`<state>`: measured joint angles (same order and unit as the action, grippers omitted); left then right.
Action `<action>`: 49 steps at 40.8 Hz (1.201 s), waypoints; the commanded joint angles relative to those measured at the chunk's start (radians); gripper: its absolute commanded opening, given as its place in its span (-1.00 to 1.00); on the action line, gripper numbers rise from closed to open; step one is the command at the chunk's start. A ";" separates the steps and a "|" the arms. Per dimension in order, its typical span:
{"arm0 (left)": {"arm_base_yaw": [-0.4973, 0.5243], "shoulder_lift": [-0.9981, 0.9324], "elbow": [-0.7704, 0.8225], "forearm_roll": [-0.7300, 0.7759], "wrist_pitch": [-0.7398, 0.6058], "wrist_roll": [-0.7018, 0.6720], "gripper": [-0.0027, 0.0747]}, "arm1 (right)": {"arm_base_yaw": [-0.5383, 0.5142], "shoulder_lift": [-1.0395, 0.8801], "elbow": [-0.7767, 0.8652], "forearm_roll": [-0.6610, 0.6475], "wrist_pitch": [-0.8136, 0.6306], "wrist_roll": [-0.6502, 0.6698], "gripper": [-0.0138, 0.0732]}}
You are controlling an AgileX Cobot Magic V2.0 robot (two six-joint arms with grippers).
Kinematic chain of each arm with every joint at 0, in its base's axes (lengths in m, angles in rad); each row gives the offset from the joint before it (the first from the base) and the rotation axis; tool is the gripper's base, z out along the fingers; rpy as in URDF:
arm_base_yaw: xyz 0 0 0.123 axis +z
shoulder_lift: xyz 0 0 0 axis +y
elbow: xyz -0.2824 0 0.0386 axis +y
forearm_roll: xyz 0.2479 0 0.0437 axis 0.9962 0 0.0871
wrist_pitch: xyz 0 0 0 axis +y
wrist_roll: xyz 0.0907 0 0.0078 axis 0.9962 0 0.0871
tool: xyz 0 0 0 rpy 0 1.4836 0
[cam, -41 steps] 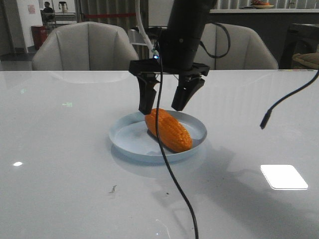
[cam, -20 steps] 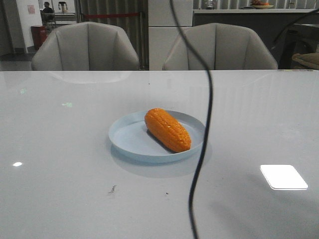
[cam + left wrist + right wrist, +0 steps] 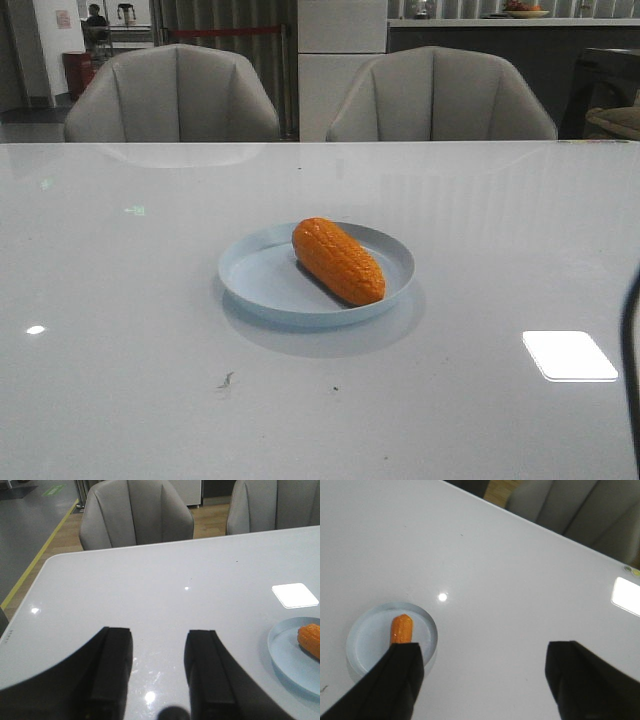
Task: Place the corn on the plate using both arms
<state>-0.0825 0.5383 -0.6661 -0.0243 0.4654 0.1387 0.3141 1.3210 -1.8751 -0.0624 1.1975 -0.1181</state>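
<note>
Front view: corn (image 3: 338,261) lies on plate (image 3: 260,282), right of plate's centre, long axis diagonal, near end toward right rim. Plate sits mid-table (image 3: 120,380). Two grey chairs (image 3: 172,95) behind table. No gripper in this view. Left wrist view: left gripper (image 3: 157,672) empty, fingers (image 3: 112,667) apart, over bare table, plate well off to side. Right wrist view: right gripper (image 3: 487,680) empty, spread wide, high above table, plate and corn below.
</note>
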 commanded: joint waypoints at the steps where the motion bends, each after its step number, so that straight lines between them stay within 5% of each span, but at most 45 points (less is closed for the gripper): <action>1: -0.001 0.014 -0.028 -0.011 -0.114 -0.005 -0.09 | -0.048 -0.214 0.224 -0.070 -0.191 0.089 0.71; 8: -0.001 0.019 -0.028 -0.011 -0.117 -0.005 -0.09 | -0.150 -0.595 0.697 -0.110 -0.365 0.193 0.71; 17: -0.001 0.021 -0.028 -0.011 -0.117 -0.005 -0.09 | -0.169 -0.975 1.004 -0.110 -0.303 0.230 0.71; 25: -0.001 0.021 -0.028 -0.011 -0.117 -0.005 -0.09 | -0.169 -1.076 1.031 -0.110 -0.177 0.233 0.71; 49: -0.001 0.021 -0.028 -0.011 -0.115 -0.005 -0.09 | -0.169 -1.069 1.031 -0.110 -0.171 0.231 0.71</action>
<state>-0.0825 0.5504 -0.6661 -0.0243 0.4401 0.1387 0.1504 0.2295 -0.8222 -0.1519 1.1004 0.1121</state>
